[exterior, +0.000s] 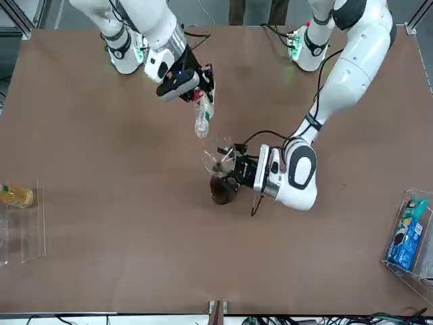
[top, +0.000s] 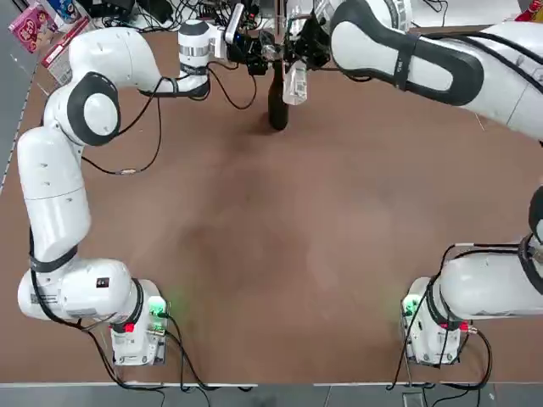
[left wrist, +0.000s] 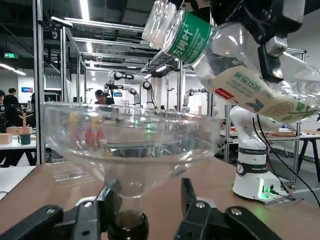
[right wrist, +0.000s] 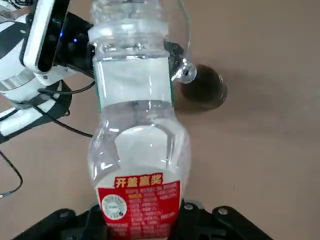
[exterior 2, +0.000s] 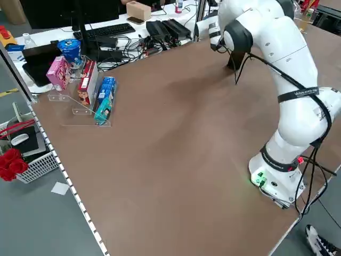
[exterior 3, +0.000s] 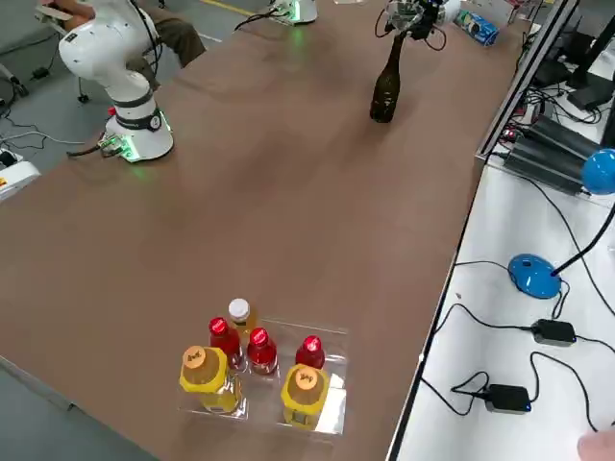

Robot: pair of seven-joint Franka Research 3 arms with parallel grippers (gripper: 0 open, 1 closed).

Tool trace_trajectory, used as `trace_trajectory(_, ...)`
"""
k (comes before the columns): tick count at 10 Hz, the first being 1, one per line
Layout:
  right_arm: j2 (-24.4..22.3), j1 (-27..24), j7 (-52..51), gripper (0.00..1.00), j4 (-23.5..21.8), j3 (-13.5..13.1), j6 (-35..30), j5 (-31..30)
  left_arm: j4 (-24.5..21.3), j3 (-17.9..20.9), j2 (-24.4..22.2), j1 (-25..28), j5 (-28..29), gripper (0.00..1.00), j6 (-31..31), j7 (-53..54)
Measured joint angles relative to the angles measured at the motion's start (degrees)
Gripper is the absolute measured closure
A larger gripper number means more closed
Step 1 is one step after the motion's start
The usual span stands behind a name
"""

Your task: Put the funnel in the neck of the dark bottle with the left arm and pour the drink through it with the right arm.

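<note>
The dark bottle [exterior: 220,191] [top: 277,106] [exterior 3: 385,91] stands upright at the far middle of the table. The clear funnel [exterior: 218,160] [left wrist: 130,140] sits in its neck [left wrist: 128,226]. My left gripper [exterior: 238,169] [left wrist: 146,190] is level with the neck, its fingers [left wrist: 187,197] either side of the funnel's spout, with a gap showing on one side. My right gripper [exterior: 195,87] [right wrist: 140,217] is shut on the drink [exterior: 201,119] [left wrist: 235,70] [right wrist: 137,150], a small clear bottle. It is tilted with its mouth still higher than its base, just above the funnel's rim.
A yellowish bottle [exterior: 15,196] stands in a clear holder at one table side; a blue box [exterior: 406,237] stands in a holder at the other. Several red and yellow bottles [exterior 3: 258,363] sit in a clear tray. Snack boxes [exterior 2: 101,98] line one edge.
</note>
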Motion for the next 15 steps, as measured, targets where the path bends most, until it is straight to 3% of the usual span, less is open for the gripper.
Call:
trace_trajectory(3, 4.0, 0.8, 3.7, 0.61, 2.6, 1.2, 0.0, -4.2, 0.0, 0.0, 0.0, 0.0, 0.0, 0.42, 0.0, 0.0)
trace_trajectory(7, 4.8, 1.1, 6.1, 0.61, 3.7, 2.4, -2.4, -4.4, 0.1, 0.0, 0.0, 0.0, 0.0, 0.42, 0.0, 0.0)
trace_trajectory(10, 7.3, 1.3, 8.3, 0.61, 6.4, 3.9, -4.1, -4.6, 0.1, 0.0, 0.0, 0.0, 0.0, 0.42, 0.0, 0.0)
trace_trajectory(15, 12.4, 1.7, 12.7, 0.61, 10.5, 4.1, -7.1, -4.6, 0.1, 0.0, 0.0, 0.0, 0.0, 0.41, 0.1, 0.0)
